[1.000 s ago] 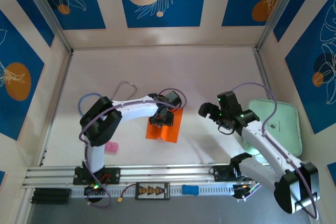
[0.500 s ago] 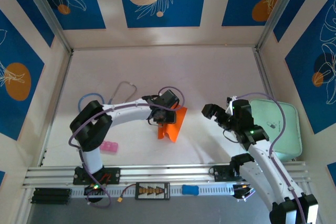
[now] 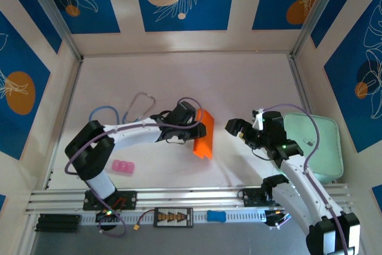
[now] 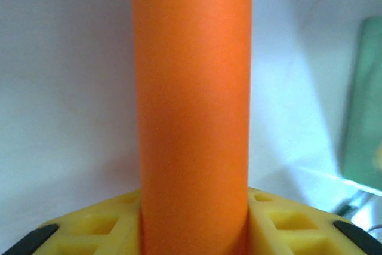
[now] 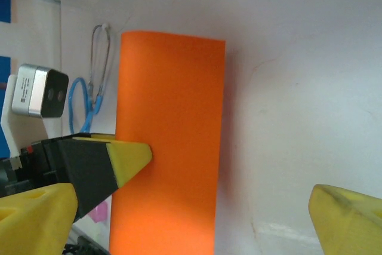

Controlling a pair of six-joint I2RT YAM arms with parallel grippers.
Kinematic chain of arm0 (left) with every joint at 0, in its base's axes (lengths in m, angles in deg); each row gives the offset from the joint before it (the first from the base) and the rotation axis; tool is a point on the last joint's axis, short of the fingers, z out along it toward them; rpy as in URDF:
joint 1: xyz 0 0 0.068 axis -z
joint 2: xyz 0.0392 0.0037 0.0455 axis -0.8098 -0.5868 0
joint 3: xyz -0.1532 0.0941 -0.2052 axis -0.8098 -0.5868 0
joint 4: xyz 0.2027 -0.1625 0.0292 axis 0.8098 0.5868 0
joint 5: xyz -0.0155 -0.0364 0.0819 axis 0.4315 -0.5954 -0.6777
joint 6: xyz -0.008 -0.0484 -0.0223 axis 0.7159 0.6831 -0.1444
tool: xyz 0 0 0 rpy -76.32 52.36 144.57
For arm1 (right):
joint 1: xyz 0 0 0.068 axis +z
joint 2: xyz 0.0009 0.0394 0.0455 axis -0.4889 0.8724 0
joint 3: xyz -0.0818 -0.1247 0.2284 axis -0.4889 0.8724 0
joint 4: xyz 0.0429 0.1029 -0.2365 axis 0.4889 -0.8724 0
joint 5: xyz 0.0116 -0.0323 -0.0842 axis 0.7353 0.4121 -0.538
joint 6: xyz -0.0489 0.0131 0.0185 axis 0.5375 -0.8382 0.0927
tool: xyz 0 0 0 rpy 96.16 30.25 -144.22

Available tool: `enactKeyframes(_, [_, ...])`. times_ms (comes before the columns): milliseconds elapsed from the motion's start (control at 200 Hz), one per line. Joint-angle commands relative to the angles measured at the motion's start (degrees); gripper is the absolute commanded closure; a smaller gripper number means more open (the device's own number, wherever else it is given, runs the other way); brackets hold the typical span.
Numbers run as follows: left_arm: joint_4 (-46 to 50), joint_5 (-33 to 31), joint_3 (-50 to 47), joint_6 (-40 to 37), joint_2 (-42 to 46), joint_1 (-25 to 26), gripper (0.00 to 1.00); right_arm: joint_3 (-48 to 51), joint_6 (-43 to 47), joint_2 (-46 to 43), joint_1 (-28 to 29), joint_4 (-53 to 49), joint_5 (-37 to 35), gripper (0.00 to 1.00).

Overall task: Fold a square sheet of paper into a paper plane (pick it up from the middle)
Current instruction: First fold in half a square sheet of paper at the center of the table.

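Observation:
The square sheet of paper, bright orange, is bent over into a narrow band and held off the table. My left gripper is shut on its middle. In the left wrist view the paper rises as a curved strip between the yellow fingers. My right gripper stands open just right of the sheet, facing it, apart from it. In the right wrist view the paper stands upright with a left fingertip pressed on its edge. A paper plane is out of view.
A pale green tray lies at the right under the right arm. A small pink block sits at the front left. A blue and grey stethoscope loops behind the left arm. A metal rail runs along the front.
My left gripper closed on the orange sheet, lifted it and carried it right, and the sheet went from lying flat to a bent upright band. The right gripper swung left toward it.

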Motion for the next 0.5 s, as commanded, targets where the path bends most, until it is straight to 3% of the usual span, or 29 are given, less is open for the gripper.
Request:
enactKeyframes(0, [-14.52, 6.21, -4.05, 5.49, 1.76, -1.40, 0.59, -0.95, 0.37, 0.82, -0.41, 2.23, 4.95, 0.00])
enactKeyframes(130, [-18.60, 7.86, -5.69, 4.57, 1.26, -1.62, 0.59, -0.66, -0.31, 1.76, -0.34, 3.14, 5.46, 0.00])
enactKeyframes(320, [-30.90, 8.60, -11.25, 9.94, -1.27, -1.97, 0.60, -0.48, -0.74, 2.43, -0.40, 4.52, 6.39, 0.00])
enactKeyframes(495, [-29.15, 6.22, -11.85, 8.78, -2.44, -2.35, 0.60, -0.95, -0.14, 5.03, -0.35, 5.23, 8.35, 0.00])
